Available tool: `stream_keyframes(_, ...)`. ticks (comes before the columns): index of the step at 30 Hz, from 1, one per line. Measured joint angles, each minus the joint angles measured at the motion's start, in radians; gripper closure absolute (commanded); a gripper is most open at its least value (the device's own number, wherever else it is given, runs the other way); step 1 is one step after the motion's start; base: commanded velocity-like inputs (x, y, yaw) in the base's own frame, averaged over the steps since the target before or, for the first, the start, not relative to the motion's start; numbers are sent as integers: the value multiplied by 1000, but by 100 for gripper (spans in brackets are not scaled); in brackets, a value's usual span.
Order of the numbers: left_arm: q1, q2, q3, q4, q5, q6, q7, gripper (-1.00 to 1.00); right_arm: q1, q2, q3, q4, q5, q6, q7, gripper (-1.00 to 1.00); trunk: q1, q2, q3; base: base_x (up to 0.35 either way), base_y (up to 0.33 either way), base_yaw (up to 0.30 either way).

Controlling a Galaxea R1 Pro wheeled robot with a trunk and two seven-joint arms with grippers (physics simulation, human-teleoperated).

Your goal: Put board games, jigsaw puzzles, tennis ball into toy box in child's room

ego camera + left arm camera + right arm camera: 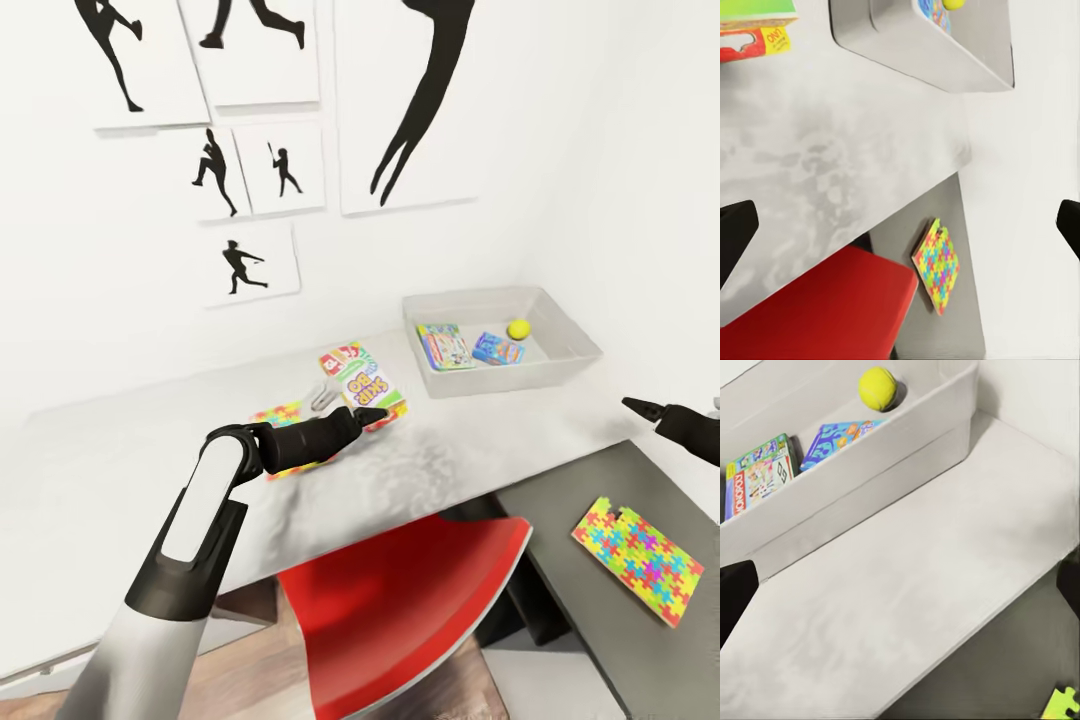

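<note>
The toy box stands at the table's far right corner and holds a green-white board game, a blue board game and the tennis ball. A SKIP BO board game lies on the table left of the box. My left gripper hovers at its near edge, open and empty, fingers wide apart. One jigsaw puzzle is partly hidden behind my left arm. The other jigsaw puzzle lies on the lower dark section. My right gripper is open over the table's right end, near the toy box.
A red chair is tucked under the table below my left arm. A small grey metal part of my left arm shows beside the SKIP BO box. White walls with silhouette posters close the corner behind and to the right.
</note>
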Motion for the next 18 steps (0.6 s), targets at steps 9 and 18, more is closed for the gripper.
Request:
stream_keyframes(9,-7,-7,-6,3,1,0,1,-100,0,1,-2,0,-21,0,4,-100,0,0,0,0,33,-290)
stream_keyframes(18,-39,-7,-13,5,-15,12,16,-100,28,0,-3,0,-124,0,3,-100,0,0,0,0,2,-295)
